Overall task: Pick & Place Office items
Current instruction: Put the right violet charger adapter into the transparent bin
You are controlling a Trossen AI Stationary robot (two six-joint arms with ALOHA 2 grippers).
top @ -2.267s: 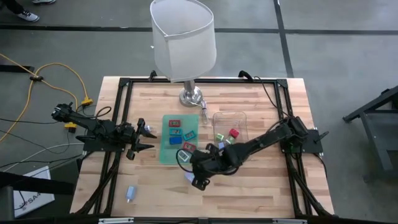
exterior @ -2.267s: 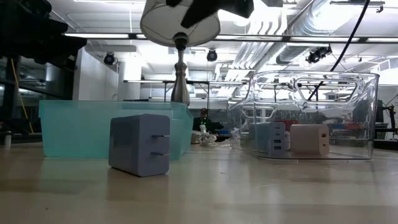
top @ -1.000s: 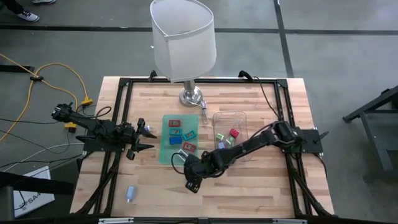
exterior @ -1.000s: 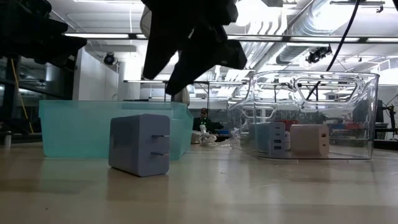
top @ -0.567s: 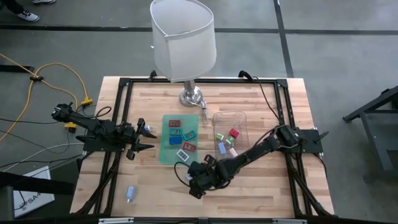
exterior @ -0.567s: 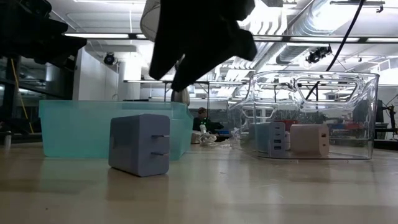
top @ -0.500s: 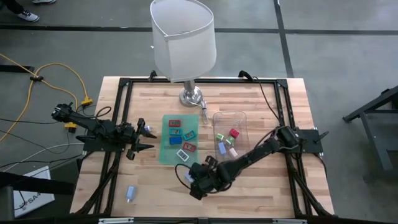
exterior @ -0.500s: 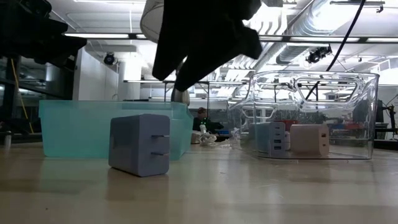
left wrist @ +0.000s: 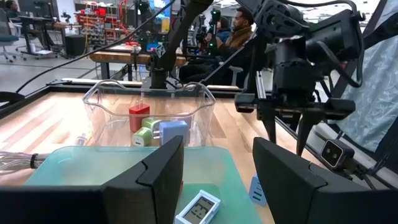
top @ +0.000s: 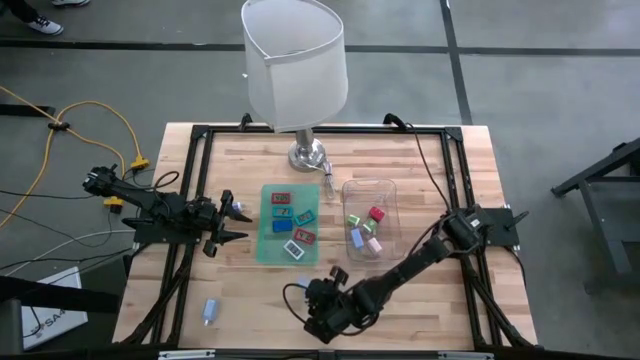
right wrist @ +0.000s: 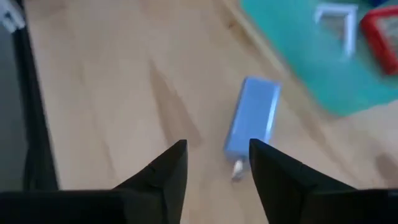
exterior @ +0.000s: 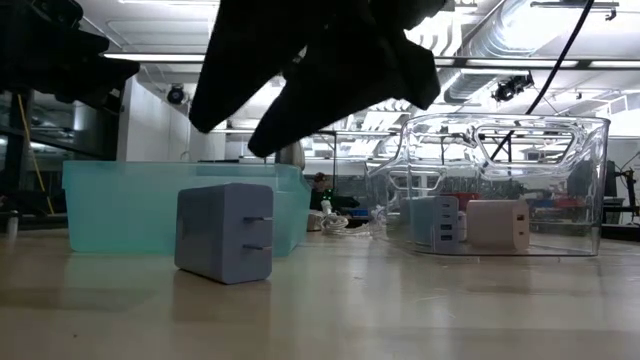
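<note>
Near the table's front edge, right gripper (top: pixel 318 322) hovers, jaws apart and empty; no writing legible.

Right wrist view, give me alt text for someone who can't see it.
The right pincer, its two dark fingers apart and holding nothing, looks down at a light blue charger lying on the bare wooden table. At one edge lies the green bin, carrying a white-framed piece and a red one.

Right pincer (top: pixel 322 322) open, left pincer (top: pixel 238 222) open
</note>
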